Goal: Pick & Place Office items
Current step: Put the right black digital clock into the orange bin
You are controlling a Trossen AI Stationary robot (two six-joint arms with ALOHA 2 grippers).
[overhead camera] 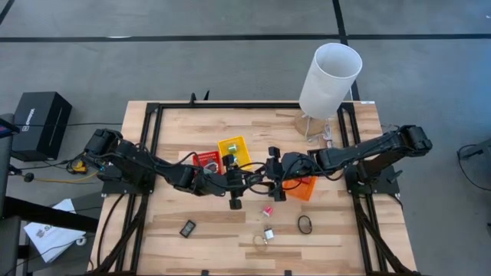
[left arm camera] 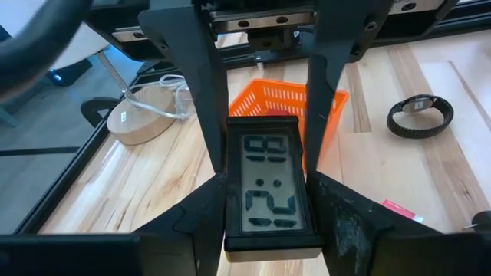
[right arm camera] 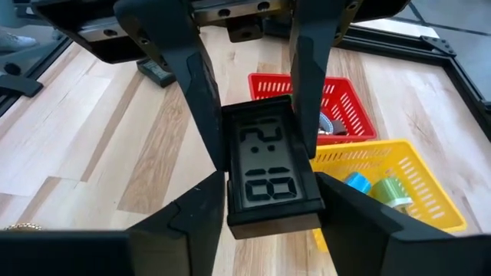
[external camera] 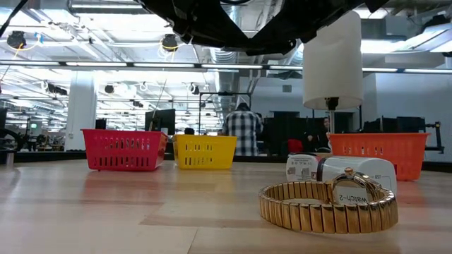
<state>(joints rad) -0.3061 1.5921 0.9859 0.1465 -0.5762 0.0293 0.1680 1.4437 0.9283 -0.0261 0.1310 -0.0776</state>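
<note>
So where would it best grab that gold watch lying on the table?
Probably by its band, from straight above. The gold watch lies on the table with the band as an open loop, so its thin wall, away from the bulky dial, can be pinched, one tip inside and one outside.

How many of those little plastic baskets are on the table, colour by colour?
red basket: 1
yellow basket: 1
orange basket: 1
Total: 3
</note>
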